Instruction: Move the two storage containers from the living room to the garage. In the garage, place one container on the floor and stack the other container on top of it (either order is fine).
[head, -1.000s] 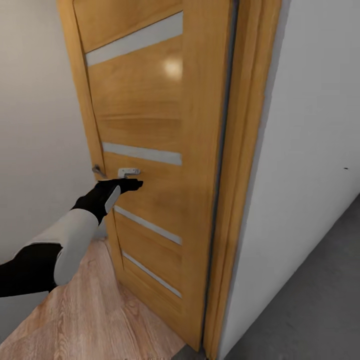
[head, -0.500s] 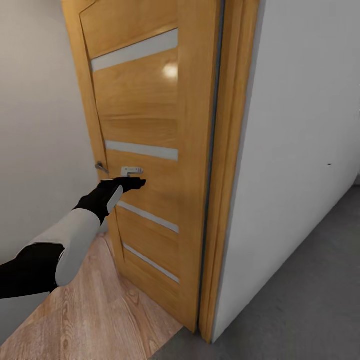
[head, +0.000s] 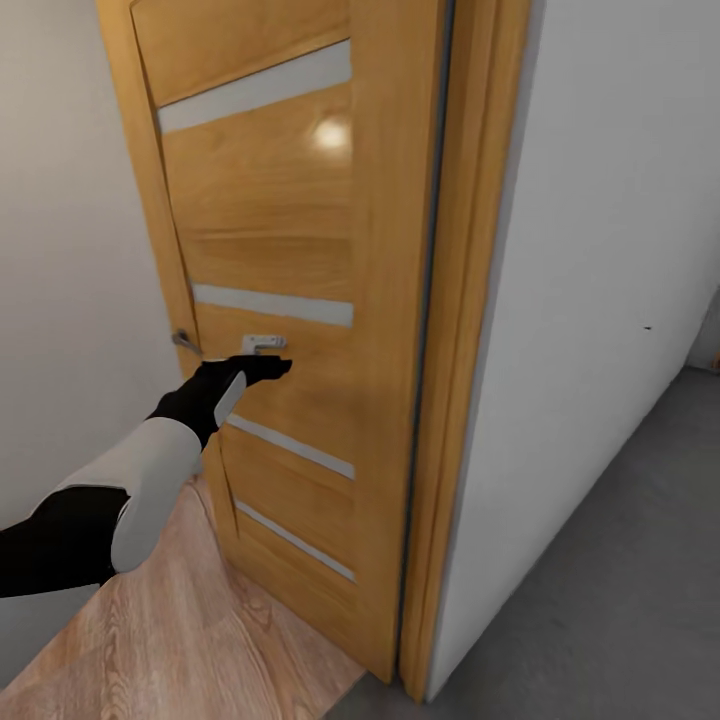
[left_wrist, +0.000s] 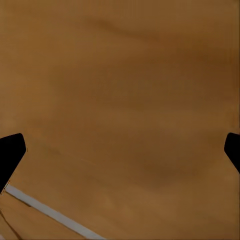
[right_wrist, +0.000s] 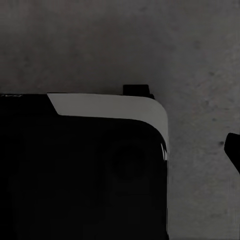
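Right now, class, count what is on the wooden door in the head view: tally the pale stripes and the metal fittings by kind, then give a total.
Pale stripes: 4
Door handle: 1
Total: 5

Head faces door (head: 290, 250); left wrist close on it, seemingly.

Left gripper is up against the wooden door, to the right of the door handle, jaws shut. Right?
Not quite: the jaws are open. The left wrist view shows the fingertips spread wide apart against the wooden door. The left gripper does sit to the right of the door handle.
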